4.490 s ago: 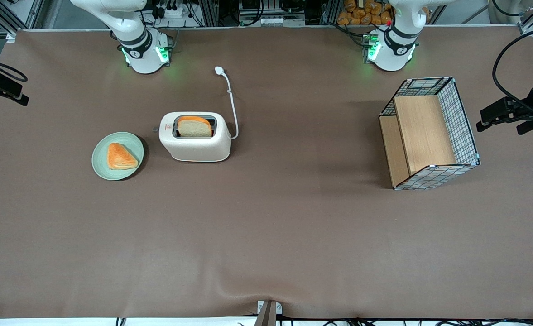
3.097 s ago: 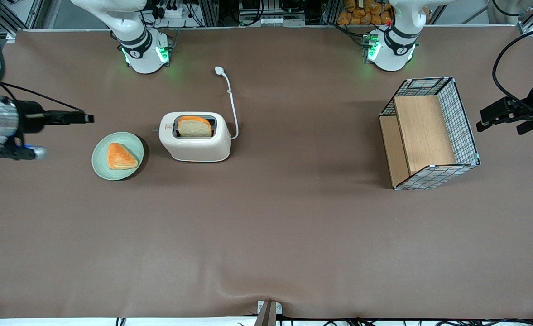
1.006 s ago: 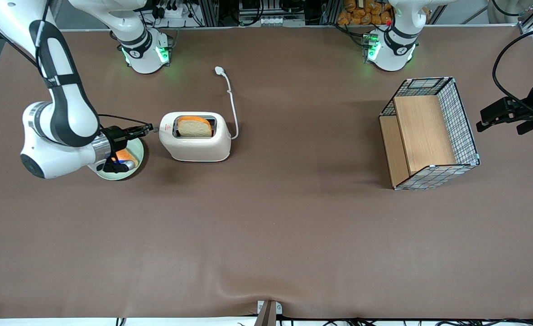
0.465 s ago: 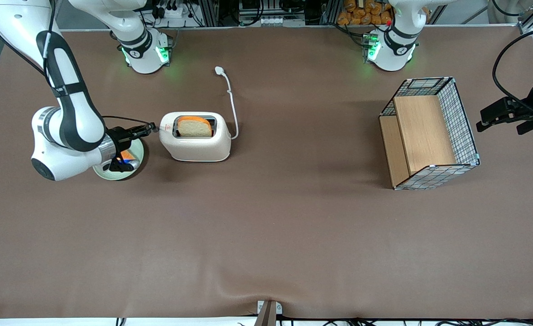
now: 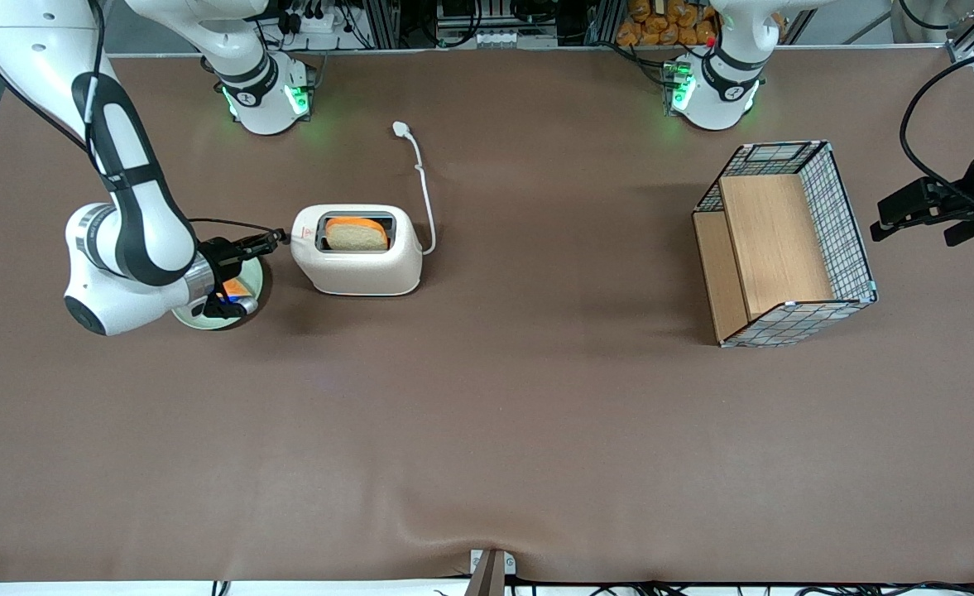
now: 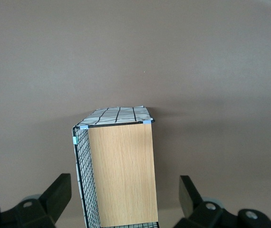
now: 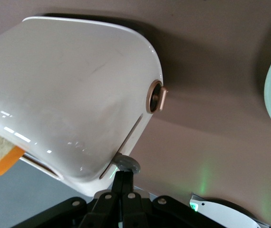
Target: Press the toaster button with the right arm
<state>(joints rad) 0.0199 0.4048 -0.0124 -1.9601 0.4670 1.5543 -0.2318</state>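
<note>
Clenched claw tip on the stiff grey toaster button; the light, glossy toaster may slide.

plate: mostly hidden under the wrist
pastry: only a sliver shows
toaster: cut off at frame edge

The right arm was bent low over the table, its silver wrist ring turned sideways. The gripper was held slanted downward, its fingers pressed together, the tips set against the toaster button.
</note>
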